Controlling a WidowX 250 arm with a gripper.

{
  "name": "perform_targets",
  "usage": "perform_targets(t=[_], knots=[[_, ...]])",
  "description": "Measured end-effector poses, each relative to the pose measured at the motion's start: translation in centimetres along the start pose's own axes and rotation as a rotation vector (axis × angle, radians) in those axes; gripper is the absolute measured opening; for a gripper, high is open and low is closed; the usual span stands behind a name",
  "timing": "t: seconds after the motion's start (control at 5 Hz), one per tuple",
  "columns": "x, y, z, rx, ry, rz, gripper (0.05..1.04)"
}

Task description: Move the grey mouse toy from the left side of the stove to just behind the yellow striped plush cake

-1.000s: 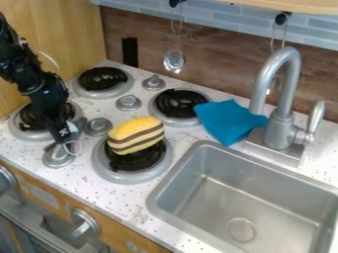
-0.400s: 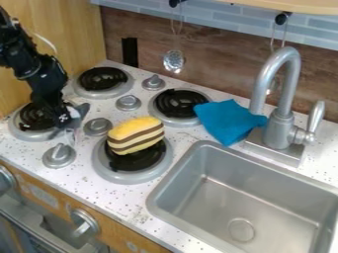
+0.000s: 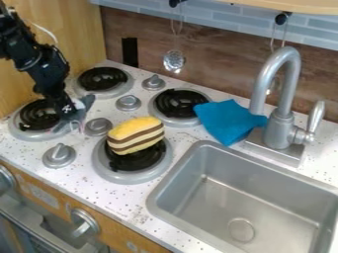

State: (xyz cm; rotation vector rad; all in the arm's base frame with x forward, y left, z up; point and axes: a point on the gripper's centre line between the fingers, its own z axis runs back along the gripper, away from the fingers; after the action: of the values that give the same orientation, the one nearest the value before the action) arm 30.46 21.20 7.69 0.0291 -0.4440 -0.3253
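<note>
The gripper (image 3: 70, 125) hangs over the counter between the left burner (image 3: 34, 117) and a silver knob (image 3: 98, 126), its fingers spread with nothing visible between them. Just right of that knob, a yellow plush piece with brown and cream stripes (image 3: 136, 136) lies on the front burner (image 3: 132, 160). A blue cloth (image 3: 228, 120) is crumpled beside the faucet base, against the edge of the back right burner (image 3: 178, 105).
A grey sink (image 3: 198, 190) takes up the lower right, with a tall faucet (image 3: 280, 123) behind it. Other knobs (image 3: 59, 155) stand among the burners, including the back left one (image 3: 102, 80). Utensils (image 3: 174, 60) hang on the rear wall.
The gripper has moved back, away from the counter's front edge, and slightly right, leaving the front left knob uncovered. The striped piece and the blue cloth have stayed put.
</note>
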Motion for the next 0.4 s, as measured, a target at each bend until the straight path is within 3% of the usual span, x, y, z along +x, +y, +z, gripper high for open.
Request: perform_targets(t=[0.2,0.4], knots=[[3.2,-1.3,-0.2,-0.025,-0.046,-0.023,0.499],[5.1,-2.2,-1.1,-0.013,-0.065,-0.062,0.499]])
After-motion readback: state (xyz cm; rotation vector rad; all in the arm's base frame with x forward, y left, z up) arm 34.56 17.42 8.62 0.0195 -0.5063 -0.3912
